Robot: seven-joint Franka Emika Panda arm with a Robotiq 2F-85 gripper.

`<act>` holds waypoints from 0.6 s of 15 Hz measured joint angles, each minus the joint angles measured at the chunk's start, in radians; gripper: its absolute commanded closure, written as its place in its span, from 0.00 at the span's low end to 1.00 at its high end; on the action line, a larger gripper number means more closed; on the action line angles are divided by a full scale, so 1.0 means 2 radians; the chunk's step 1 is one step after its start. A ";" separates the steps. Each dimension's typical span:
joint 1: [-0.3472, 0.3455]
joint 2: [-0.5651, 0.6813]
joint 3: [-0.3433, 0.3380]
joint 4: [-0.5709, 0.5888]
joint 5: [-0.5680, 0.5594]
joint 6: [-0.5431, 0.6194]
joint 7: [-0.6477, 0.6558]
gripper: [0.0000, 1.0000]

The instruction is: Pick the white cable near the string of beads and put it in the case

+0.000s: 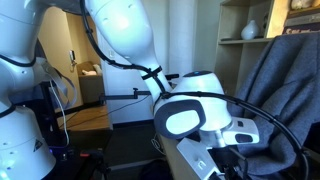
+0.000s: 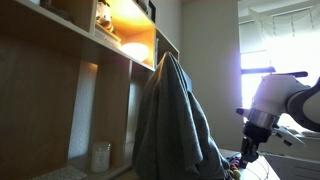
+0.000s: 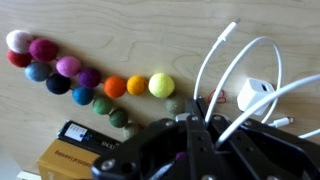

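We're looking into what is reading as a lived-in room at home, perhaps a home office. Wooden shelves (image 2: 100,40) are climbing the wall, with one cubby glowing warmly over a bowl (image 2: 133,50) and a glass jar (image 2: 100,157) sitting lower down. A grey cloth (image 2: 175,120) is hanging draped beside them, and daylight is pouring through a window (image 2: 270,40). A white vase (image 1: 250,30) is standing on another shelf. In the wrist view, a colourful string of beads (image 3: 90,80) and a white cable (image 3: 262,39) are looping over a pale wooden tabletop (image 3: 100,20).
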 measured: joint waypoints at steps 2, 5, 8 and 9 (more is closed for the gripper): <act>0.012 -0.013 -0.017 -0.023 -0.009 0.017 0.000 0.99; 0.037 -0.031 -0.045 -0.051 -0.025 0.025 0.000 0.99; 0.064 -0.045 -0.067 -0.069 -0.049 0.025 0.000 0.99; 0.074 -0.050 -0.075 -0.074 -0.057 0.025 0.000 0.99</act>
